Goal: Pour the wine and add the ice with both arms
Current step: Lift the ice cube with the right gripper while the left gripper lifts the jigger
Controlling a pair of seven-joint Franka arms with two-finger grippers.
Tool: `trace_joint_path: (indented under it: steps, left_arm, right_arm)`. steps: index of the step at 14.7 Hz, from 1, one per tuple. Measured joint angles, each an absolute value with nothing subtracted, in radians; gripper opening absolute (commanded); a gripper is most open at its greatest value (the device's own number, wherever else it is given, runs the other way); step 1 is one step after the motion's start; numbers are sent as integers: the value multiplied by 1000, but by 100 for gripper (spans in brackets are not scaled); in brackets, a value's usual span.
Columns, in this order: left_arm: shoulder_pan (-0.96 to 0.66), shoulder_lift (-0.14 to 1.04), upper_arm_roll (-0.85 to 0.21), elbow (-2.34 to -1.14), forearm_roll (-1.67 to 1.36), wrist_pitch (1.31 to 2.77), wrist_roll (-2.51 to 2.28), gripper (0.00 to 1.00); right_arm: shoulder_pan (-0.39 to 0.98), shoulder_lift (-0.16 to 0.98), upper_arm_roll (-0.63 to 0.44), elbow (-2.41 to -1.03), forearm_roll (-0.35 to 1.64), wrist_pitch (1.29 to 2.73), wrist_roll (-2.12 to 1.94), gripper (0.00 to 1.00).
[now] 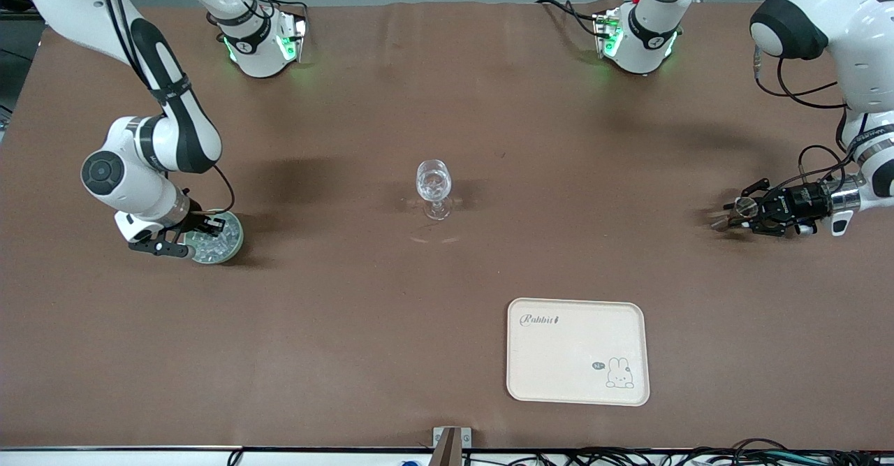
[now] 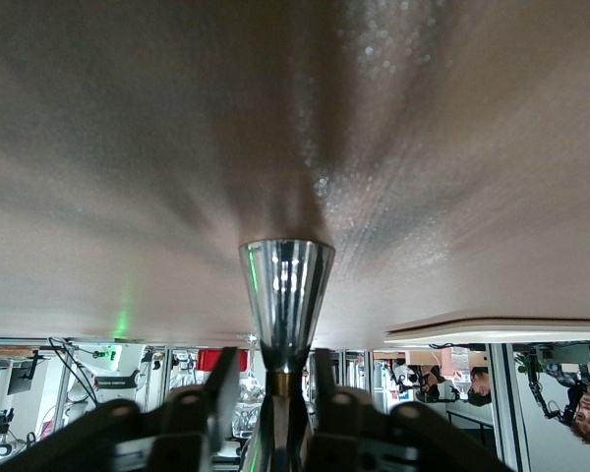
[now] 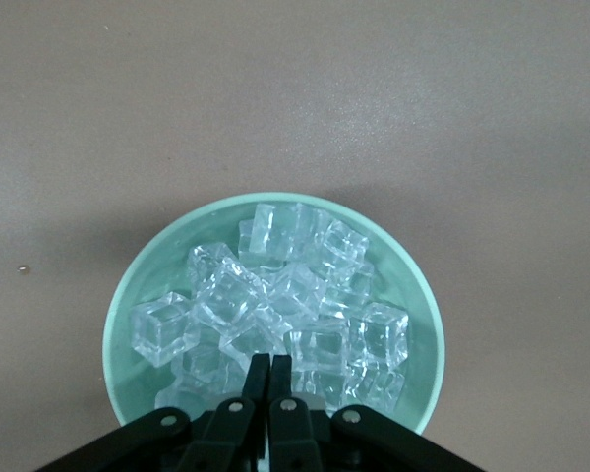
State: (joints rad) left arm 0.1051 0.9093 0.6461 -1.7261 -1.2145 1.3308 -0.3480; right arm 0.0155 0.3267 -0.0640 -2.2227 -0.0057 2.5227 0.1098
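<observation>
The right pincer [image 3: 269, 393] is pressed shut, tips together, at the edge of the ice [image 3: 275, 310] heaped in the pale green bowl [image 3: 418, 285]; whether a cube is caught cannot be seen, so it should rise slowly and straight. The left pincer [image 2: 267, 388] is closing around the neck of a shiny metal jigger [image 2: 286, 295], lying low over the table [image 1: 447, 103] at the left arm's end. To pour well it should carry the cup level to the wine glass [image 1: 434, 188] at mid-table, then tip gently. The right arm folds steeply down over the bowl; the left forearm reaches almost level, wrist horizontal. The cream tray [image 1: 577, 351] lies nearer the camera.
</observation>
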Motion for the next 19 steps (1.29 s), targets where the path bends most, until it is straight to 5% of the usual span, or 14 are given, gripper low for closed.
trace_joint_path:
  steps: [8,9,11,12,19]
  left_arm:
    - [104,906,647,-1715,-1215,1270,-365,0]
    - [101,900,647,-1711,-1215,1263,-365,0]
    - [88,877,647,-1705,-1215,1246,-371,0]
    - [80,862,647,-1703,-1215,1239,-374,0]
    - [52,721,492,-1702,-1216,1227,-489,0]
  right_arm:
    - [16,326,-64,-2118,-5,2369,110,7]
    - [16,326,-64,-2116,-5,2366,110,13]
    - [16,326,-64,-2116,-5,2364,110,50]
    - [16,326,-64,-2116,-4,2363,110,56]
    - [27,327,-62,-2164,-4,2361,110,62]
